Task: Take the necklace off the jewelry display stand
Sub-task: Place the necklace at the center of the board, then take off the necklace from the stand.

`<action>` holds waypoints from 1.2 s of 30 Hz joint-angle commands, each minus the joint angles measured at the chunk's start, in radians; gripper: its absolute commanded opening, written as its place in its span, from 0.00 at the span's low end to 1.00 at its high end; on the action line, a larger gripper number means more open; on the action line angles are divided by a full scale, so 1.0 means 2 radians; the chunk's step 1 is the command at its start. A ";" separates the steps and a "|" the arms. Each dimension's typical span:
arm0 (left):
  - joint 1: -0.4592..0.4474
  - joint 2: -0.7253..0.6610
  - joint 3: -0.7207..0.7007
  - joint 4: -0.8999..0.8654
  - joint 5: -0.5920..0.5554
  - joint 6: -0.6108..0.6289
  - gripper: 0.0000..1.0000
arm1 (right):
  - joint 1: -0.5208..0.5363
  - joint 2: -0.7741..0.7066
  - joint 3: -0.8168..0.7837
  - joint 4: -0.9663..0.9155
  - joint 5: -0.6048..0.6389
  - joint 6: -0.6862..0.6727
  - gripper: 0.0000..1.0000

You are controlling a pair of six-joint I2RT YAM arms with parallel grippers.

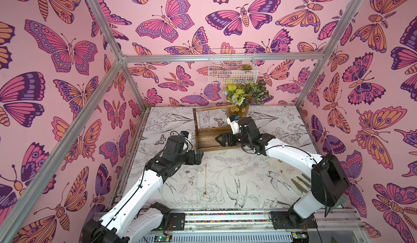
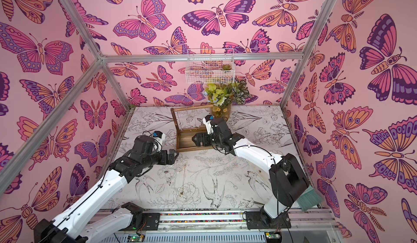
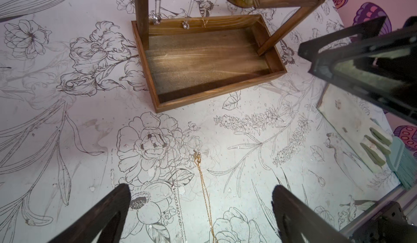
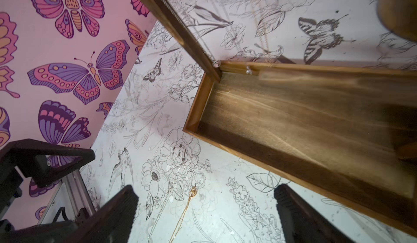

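The floral-printed table [image 1: 248,163] fills the floor of the butterfly-papered cell. Toward its back stands the jewelry display stand [image 1: 207,140], a brown wooden frame rising from a shallow tray, upright, with a vase of flowers [image 1: 239,112] just behind its far corner.

The right gripper [image 1: 218,139] hangs over the tray base in both top views. In its wrist view its jaws stand wide apart [image 4: 206,192] with nothing between them. The left gripper [image 1: 199,156] hovers above the table just off the stand's near corner, its jaws equally spread [image 3: 200,192] and empty.

The gold necklace [image 3: 204,190] lies stretched out on the table in front of the stand, clear of the tray, and runs back toward the robot's base from beneath the left gripper. A silver chain [image 3: 178,201] lies just beside it. The top views are too faint to say whether the two touch.

Other fine chains hang from the stand's top bar. Their small pendants [image 3: 185,25] dangle near the tray's back wall.
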 commanded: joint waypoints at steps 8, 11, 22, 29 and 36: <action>0.051 0.041 0.025 0.041 0.065 0.021 1.00 | -0.039 0.017 0.050 0.046 -0.008 -0.041 0.93; 0.059 0.049 0.027 0.046 0.072 0.021 1.00 | -0.039 0.036 0.065 0.080 -0.005 -0.043 0.86; 0.069 0.053 0.018 0.058 0.075 0.025 1.00 | -0.017 0.114 0.135 0.135 0.038 -0.094 0.65; 0.071 0.050 0.010 0.060 0.074 0.027 1.00 | 0.000 0.132 0.139 0.156 0.086 -0.113 0.56; 0.072 0.053 0.003 0.064 0.073 0.028 1.00 | 0.005 0.144 0.142 0.175 0.129 -0.124 0.55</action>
